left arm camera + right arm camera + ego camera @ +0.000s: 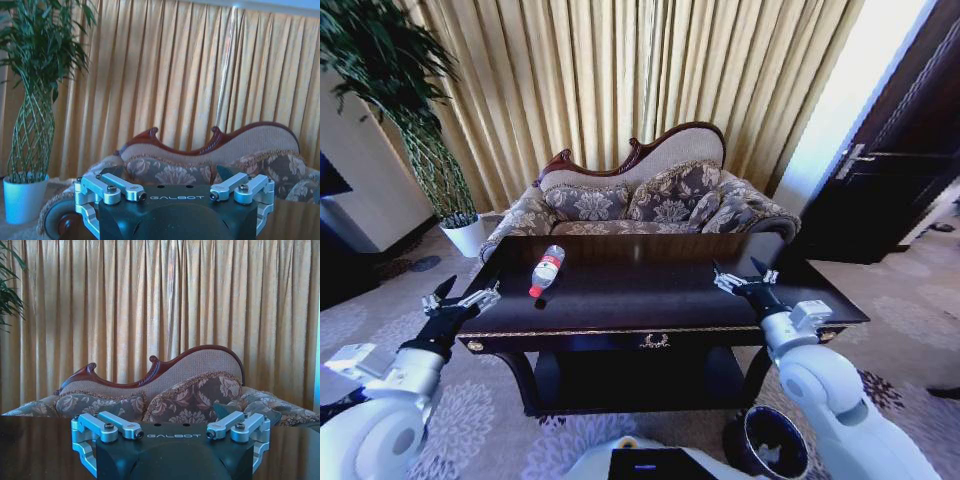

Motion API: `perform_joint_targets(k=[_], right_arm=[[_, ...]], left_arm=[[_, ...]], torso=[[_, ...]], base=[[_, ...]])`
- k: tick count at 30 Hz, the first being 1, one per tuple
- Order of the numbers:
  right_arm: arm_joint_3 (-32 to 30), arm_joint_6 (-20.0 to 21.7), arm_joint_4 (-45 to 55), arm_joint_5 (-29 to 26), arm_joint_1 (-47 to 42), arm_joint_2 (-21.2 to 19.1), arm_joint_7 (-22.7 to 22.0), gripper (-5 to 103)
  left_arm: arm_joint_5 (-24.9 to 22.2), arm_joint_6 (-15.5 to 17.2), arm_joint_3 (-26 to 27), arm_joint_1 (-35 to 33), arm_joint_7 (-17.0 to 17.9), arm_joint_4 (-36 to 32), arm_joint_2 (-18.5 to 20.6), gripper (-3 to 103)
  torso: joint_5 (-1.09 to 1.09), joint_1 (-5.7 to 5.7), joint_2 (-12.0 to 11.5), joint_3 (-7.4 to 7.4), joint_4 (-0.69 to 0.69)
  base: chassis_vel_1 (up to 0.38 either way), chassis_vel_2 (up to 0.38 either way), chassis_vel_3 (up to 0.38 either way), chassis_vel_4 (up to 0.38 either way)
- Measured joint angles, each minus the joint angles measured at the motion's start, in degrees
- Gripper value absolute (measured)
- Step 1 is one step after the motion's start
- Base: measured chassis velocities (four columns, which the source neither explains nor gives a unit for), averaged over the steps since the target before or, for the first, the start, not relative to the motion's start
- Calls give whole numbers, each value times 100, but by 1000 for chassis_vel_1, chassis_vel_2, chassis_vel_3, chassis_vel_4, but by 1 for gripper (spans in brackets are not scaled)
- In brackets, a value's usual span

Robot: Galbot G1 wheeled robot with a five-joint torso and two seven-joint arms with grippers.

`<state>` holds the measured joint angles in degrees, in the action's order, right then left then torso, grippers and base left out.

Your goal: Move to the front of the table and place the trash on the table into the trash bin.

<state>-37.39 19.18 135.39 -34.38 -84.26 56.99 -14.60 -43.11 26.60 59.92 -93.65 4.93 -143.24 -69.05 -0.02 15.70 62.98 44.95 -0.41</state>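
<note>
Both open grippers, left (460,297) and right (742,277), flank the glossy table (650,300).

Patterned sofa (640,205), gold curtains (620,80), potted plant (430,150), dark door (900,150).

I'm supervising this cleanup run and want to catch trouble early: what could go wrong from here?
The bottle lies on its side on the glossy table, so a nudge from a claw could roll it away or off the edge.

The left claw hangs open just off the table's left end and might clip the edge when reaching in.

The trash bin sits low by the right arm, while the right claw hovers open over the tabletop, far from the bottle.
</note>
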Motion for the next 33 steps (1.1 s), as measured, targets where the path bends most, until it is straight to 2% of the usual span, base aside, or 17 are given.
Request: perform_joint_targets(k=[1, 4, 5, 8, 9, 12, 16, 24, 33], right_arm=[[0, 0, 0, 0, 0, 0, 0, 100], [11, -3, -12, 24, -29, -18, -3, 100], [11, -3, -12, 24, -29, -18, -3, 100], [26, -6, 1, 80, -115, -17, -5, 100], [26, -6, 1, 80, -115, -17, -5, 100], [-3, -17, 11, 121, -192, -29, -14, 100], [-21, -28, 19, 188, -260, -1, -23, 100], [-29, -36, 63, 292, -357, 93, -33, 100], [-46, -56, 67, 389, -441, 187, -48, 100]], left_arm=[[0, 0, 0, 0, 0, 0, 0, 100], [-281, 340, -258, 439, 551, 3, 599, 100], [-281, 340, -258, 439, 551, 3, 599, 100], [-379, 401, -540, 752, 782, 291, 1151, 100], [-379, 401, -540, 752, 782, 291, 1151, 100], [-473, 438, -802, 1053, 968, 667, 1541, 100], [-557, 485, -1101, 1429, 1077, 1037, 1823, 100], [-980, 636, -1693, 2149, 1081, 1641, 2153, 100], [-1160, 879, -2609, 2643, 1422, 1912, 2174, 100]], torso=[[0, 0, 0, 0, 0], [0, 0, 0, 0, -2], [0, 0, 0, 0, -2], [1, 1, 0, 1, -2], [1, 1, 0, 1, -2], [0, 1, 0, 1, 0], [-1, 1, 0, 1, -2], [1, 1, 0, 1, -2], [1, 1, 0, 1, -1]], base=[[0, 0, 0, 0], [0, 0, 0, 0], [0, 0, 0, 0], [0, 0, 0, 0], [0, 0, 0, 0], [0, 0, 0, 0], [0, 0, 0, 0], [0, 0, 0, 0], [0, 0, 0, 0]])
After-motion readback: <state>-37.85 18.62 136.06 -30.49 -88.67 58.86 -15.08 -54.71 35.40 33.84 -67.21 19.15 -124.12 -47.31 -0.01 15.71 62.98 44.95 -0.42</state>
